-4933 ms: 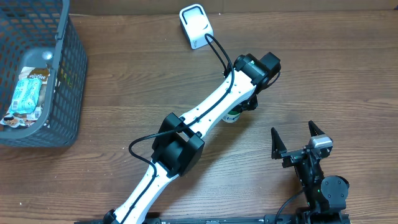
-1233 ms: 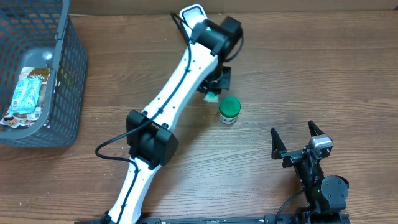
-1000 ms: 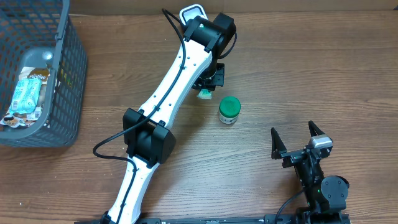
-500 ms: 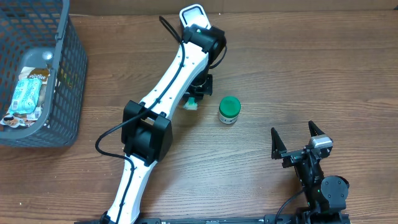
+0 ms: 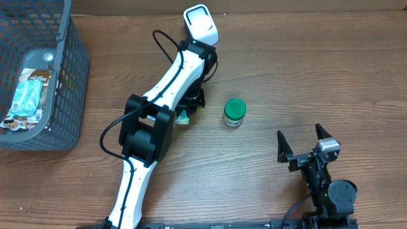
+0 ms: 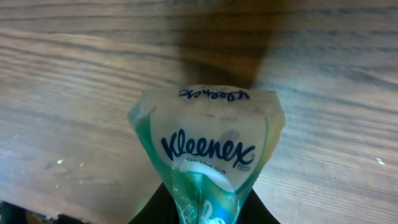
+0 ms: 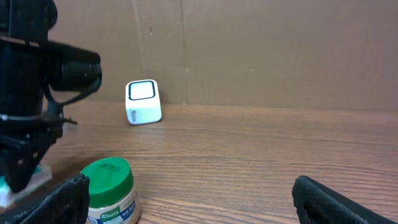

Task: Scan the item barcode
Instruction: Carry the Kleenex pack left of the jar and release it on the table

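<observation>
Low over mid-table, L gripper [image 5: 189,109] was nearly closed, pinching the Kleenex pack [image 6: 208,149] by one end, so the rest of the pack stuck out past the fingers w/ its logo face toward the wrist cam. That end-grip prob meant the big faces were free to show to a reader. No barcode was visible on the face in view, so it was likely on the far side or hidden; couldn't tell. Pack hung close to the table [image 5: 331,70], shadow right under it; whether it touched the wood wasn't clear. Scanner [image 5: 201,23] stood at the far edge, white, window tilted up, well apart from the pack, w/ the L arm [image 5: 172,76] reaching btwn them, so the pack wasn't over the window at this pt. Green-lidded jar [image 5: 234,112] stood upright just R of the pack, apart from it, prob another item to scan. Basket [image 5: 67,76] at far L held snack packets [image 5: 28,92]. R gripper [image 5: 299,138] sat parked near the front edge, jaws wide, holding nothing, out of the L arm's way.
</observation>
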{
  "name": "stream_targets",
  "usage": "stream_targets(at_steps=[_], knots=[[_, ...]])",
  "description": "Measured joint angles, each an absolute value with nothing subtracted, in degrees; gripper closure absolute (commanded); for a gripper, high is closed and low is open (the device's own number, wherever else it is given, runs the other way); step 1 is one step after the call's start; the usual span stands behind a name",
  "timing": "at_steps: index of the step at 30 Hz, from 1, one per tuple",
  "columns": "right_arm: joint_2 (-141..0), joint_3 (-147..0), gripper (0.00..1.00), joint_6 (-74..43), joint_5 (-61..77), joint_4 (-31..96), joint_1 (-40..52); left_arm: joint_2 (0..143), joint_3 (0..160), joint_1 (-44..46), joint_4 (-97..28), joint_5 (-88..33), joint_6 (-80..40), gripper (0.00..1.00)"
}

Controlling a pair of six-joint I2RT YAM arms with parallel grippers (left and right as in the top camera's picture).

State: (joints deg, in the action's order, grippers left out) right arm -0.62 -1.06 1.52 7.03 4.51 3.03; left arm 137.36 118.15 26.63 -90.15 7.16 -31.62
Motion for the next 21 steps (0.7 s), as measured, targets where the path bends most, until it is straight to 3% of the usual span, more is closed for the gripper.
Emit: stream_targets(at_steps=[2,3,5,6,10,21], knots=[[-0.6,-1.1,0.00,1.5,7.0,4.5,3.0,137.4,116.2,26.6,-88.1,7.2,-31.7,0.77],[-0.6,-1.1,0.00,1.5,7.0,4.5,3.0,137.4,115.3,26.6,-87.2,7.2,-31.8,0.65],[-0.6,-1.1,0.00,1.5,7.1,4.5,3.0,137.4,114.1,26.6,-86.5,7.2,-31.9,0.24],[-0.6,-1.1,0.00,1.5,7.0,4.5,3.0,137.4,113.6,26.6,-86.4,7.2,-32.2,0.16],[-0.6,-1.1,0.00,1.5,7.0,4.5,3.0,137.4,113.3,26.6,-86.5,6.9,-32.4,0.16],[-0.6,-1.1,0.00,1.5,7.0,4.5,3.0,137.2,114.1,24.1,-87.6,2.8,-29.3,0.30]])
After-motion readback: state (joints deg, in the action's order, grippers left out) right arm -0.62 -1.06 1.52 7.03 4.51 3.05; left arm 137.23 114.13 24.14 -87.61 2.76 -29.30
